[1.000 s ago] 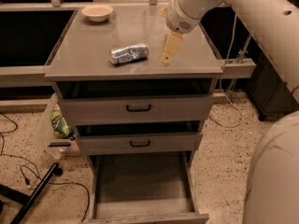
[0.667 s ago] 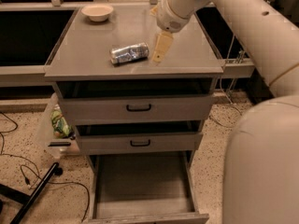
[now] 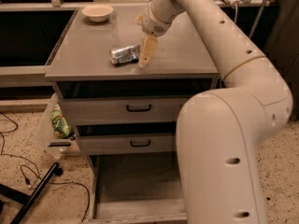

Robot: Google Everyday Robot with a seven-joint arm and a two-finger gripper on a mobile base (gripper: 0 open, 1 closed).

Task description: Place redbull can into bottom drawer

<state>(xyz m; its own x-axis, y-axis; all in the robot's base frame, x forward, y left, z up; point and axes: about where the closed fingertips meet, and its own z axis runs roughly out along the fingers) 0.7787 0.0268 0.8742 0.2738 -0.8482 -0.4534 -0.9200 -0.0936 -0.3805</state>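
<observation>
Leftward goes the arm since the earlier frames: the gripper (image 3: 144,59), which then hung clear to the right of the can, now points down just beside its right end, perhaps touching it. At the far left corner of the cabinet top (image 3: 79,66) sits a cream bowl (image 3: 97,12), well apart from the work. The redbull can (image 3: 124,54) lies on its side toward the near edge, left of the gripper. The gripper is set wide. I judge the can light, thin-walled and smooth: it will roll if nudged and dent if squeezed hard, so the hold belongs across the middle of its body, with moderate force. Below, the bottom drawer (image 3: 133,190) stands pulled out, near and low.
</observation>
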